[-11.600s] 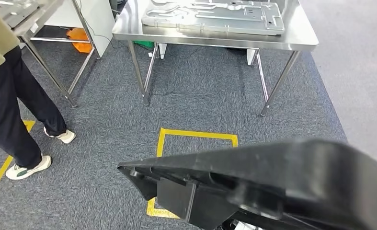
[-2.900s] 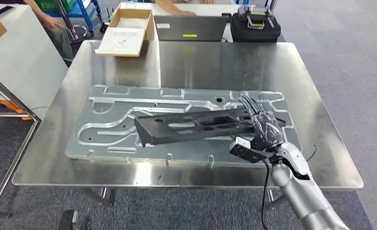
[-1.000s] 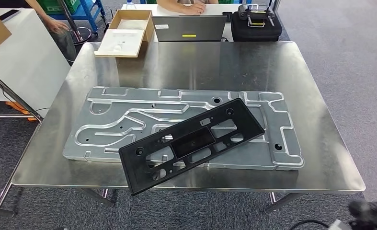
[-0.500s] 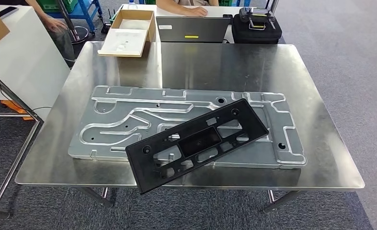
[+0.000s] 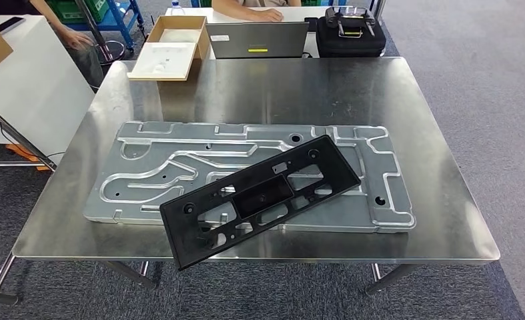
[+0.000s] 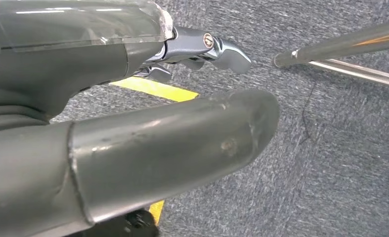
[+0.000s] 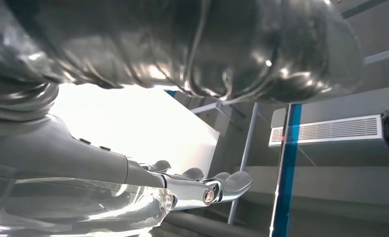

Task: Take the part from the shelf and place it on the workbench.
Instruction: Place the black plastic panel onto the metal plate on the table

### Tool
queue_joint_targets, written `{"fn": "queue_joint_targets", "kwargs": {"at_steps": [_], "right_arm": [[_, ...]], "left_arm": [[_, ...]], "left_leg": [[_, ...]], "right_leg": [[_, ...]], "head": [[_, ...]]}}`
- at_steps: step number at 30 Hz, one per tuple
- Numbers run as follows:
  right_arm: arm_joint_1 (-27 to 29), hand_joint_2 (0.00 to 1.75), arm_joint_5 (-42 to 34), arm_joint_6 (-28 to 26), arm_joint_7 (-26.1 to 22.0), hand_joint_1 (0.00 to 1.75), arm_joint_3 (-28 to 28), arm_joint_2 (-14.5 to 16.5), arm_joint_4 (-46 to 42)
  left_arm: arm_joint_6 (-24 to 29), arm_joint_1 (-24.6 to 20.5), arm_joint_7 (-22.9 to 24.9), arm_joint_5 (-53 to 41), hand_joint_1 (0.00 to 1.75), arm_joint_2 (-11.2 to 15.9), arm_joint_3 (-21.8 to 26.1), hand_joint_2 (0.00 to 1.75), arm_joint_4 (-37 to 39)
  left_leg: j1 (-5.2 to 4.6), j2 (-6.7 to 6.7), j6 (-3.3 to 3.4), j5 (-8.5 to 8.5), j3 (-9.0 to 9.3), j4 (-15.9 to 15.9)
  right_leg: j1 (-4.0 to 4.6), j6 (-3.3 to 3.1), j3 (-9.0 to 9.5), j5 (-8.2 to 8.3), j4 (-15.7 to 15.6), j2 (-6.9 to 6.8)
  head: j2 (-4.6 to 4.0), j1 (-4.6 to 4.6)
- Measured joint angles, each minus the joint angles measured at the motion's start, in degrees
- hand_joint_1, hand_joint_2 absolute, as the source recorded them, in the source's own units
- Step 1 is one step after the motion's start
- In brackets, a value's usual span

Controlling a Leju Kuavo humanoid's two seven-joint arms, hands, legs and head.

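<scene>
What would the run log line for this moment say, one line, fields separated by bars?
part: black part on metal plate, corner overhanging workbench edge | left hand: open, holding nothing | right hand: open, holding nothing

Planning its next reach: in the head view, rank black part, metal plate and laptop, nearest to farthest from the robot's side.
1. Black part, at the table's near edge.
2. Metal plate, under it, mid-table.
3. Laptop, beyond the far edge.

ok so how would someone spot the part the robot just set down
Find the steel workbench and the large silver grooved plate lying on it. The black plastic part lies diagonally across that plate, one corner overhanging the near edge; it is the one dark, slotted frame there.
</scene>
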Motion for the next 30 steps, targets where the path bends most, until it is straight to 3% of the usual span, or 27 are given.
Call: {"fn": "queue_joint_targets", "kwargs": {"at_steps": [2,3,7,9,11,12,13,14,15,17,19,21,23,25,27,28,29,30], "right_arm": [[0.76,0.00,1.10,0.00,0.00,0.00,-0.02,0.15,0.48],[1.18,0.00,1.90,0.00,0.00,0.00,-0.01,0.35,0.89],[2.14,0.00,6.24,4.06,0.93,0.00,-0.64,2.34,5.52],[-0.42,0.00,10.32,10.31,1.28,0.00,-4.16,3.85,14.91],[-3.29,0.00,14.10,13.49,0.47,0.00,-10.11,4.84,27.62],[-4.02,0.00,15.68,13.42,0.17,0.00,-12.83,5.05,33.20],[-4.41,0.00,16.95,12.84,0.10,0.00,-14.81,5.19,37.63],[-5.16,0.00,18.05,12.22,0.08,0.00,-16.08,5.22,41.27],[-6.24,0.00,19.47,11.45,0.18,0.00,-17.32,5.20,45.81],[-9.31,0.00,24.29,9.84,1.77,0.00,-20.05,4.86,56.85],[-11.74,0.00,31.20,8.55,5.14,0.00,-23.71,4.37,68.61],[-12.62,0.00,35.16,8.08,7.44,0.00,-26.19,4.12,75.91],[-13.45,0.00,35.94,7.90,7.91,0.00,-27.39,3.97,80.88],[-14.42,0.00,36.71,7.53,8.59,0.00,-28.43,3.70,85.20],[-15.14,0.00,39.28,6.30,11.14,0.00,-29.61,3.28,89.88],[-15.52,0.00,41.08,5.40,12.98,0.00,-30.30,2.97,92.60],[-15.91,0.00,42.67,4.57,14.67,0.00,-31.04,2.58,95.35],[-16.28,0.00,43.94,3.94,16.08,0.00,-31.80,2.19,97.96]], "left_arm": [[-0.02,-0.10,-0.07,-0.13,0.00,0.03,0.32,0.00,0.00],[-0.03,-0.15,-0.04,-0.14,0.00,0.03,0.54,0.00,0.00],[0.30,-0.10,0.55,0.23,0.00,-0.19,1.47,0.00,0.01],[0.89,-0.02,1.14,0.71,0.00,-0.59,2.25,0.00,0.02],[1.33,0.05,1.49,0.91,0.00,-1.12,3.07,0.00,0.02],[1.44,0.19,1.55,0.91,0.00,-1.36,3.38,0.00,0.01],[1.57,0.41,1.56,0.91,0.00,-1.56,3.66,0.00,0.01],[1.64,0.67,1.57,0.91,0.00,-1.70,3.89,0.00,0.02],[1.71,0.84,1.59,0.92,0.00,-1.76,4.15,0.00,0.02],[1.75,0.80,1.59,0.88,0.00,-1.93,4.78,0.00,0.01],[1.75,0.62,1.57,0.83,0.00,-2.10,5.50,0.00,0.00],[1.75,0.73,1.55,0.80,0.00,-2.20,5.99,0.00,0.00],[1.75,0.96,1.56,0.79,0.00,-2.26,6.40,0.00,0.01],[1.75,0.95,1.56,0.77,0.00,-2.31,6.67,0.00,0.01],[1.74,0.81,1.46,0.61,0.00,-2.32,6.87,0.00,0.00],[1.74,0.78,1.38,0.49,0.00,-2.33,6.99,0.00,0.00],[1.73,0.78,1.29,0.34,0.00,-2.33,7.10,0.00,0.00],[1.72,0.76,1.19,0.19,0.00,-2.34,7.20,0.00,0.00]], "left_leg": [[-0.18,-0.05,0.55,3.02,3.73,-7.73],[-0.30,-0.08,0.76,3.58,4.66,-9.82],[-0.14,-0.05,1.68,4.45,4.73,-11.33],[0.14,0.27,2.43,5.26,4.32,-11.88],[-0.09,0.28,2.99,5.89,3.34,-11.88],[-0.26,0.11,3.10,6.17,2.78,-11.77],[-0.41,-0.09,3.11,6.42,2.27,-11.63],[-0.49,-0.22,2.99,6.63,1.84,-11.45],[-0.49,-0.19,2.82,6.81,1.46,-11.22],[-0.45,0.02,2.37,7.14,0.95,-10.75],[-0.45,-0.01,1.75,7.57,0.84,-10.51],[-0.53,-0.21,0.97,8.20,0.75,-10.61],[-0.41,-0.26,0.28,7.17,0.07,-9.82],[-0.21,-0.25,-0.12,2.49,-1.57,-5.35],[-0.16,-0.25,-0.35,-2.47,-3.35,1.94],[-0.15,-0.24,-0.42,-3.40,-3.56,4.64],[-0.14,-0.24,-0.41,-2.84,-2.81,5.33],[-0.14,-0.24,-0.29,-1.45,-1.08,4.00]], "right_leg": [[0.18,0.19,0.05,-0.05,0.17,0.06],[0.26,0.41,-0.04,0.01,0.25,0.08],[0.39,1.65,-0.32,-0.09,0.31,0.10],[0.26,2.39,-1.61,-3.15,3.46,0.10],[-0.21,3.01,-4.24,-7.68,10.51,0.05],[-0.42,3.21,-5.18,-9.08,13.59,0.04],[-0.55,3.32,-5.34,-9.41,15.10,0.06],[-0.61,3.36,-4.34,-8.58,14.26,0.06],[-0.61,3.34,-2.32,-6.97,11.38,0.05],[-0.51,2.98,2.76,-4.31,3.16,0.05],[-0.17,2.29,5.03,-3.52,-0.91,0.09],[-0.03,1.50,4.62,-2.97,-1.02,0.14],[-0.21,0.58,3.75,-2.06,-1.24,0.16],[-0.22,-0.24,2.49,-0.94,-1.37,0.13],[0.01,-0.59,1.14,0.05,-1.29,0.01],[0.12,-0.60,0.44,0.51,-1.20,-0.08],[0.21,-0.57,-0.25,0.94,-1.04,-0.14],[0.28,-0.51,-0.94,1.33,-0.83,-0.18]], "head": [[0.00,0.00],[0.00,0.01],[0.00,0.00],[0.00,0.01],[0.00,0.02],[0.00,0.02],[0.00,0.02],[0.00,0.01],[0.00,0.01],[0.00,0.01],[0.00,0.02],[0.00,0.02],[0.00,0.01],[0.00,0.01],[0.00,0.01],[0.00,0.01],[0.00,0.01],[0.00,0.01]]}}
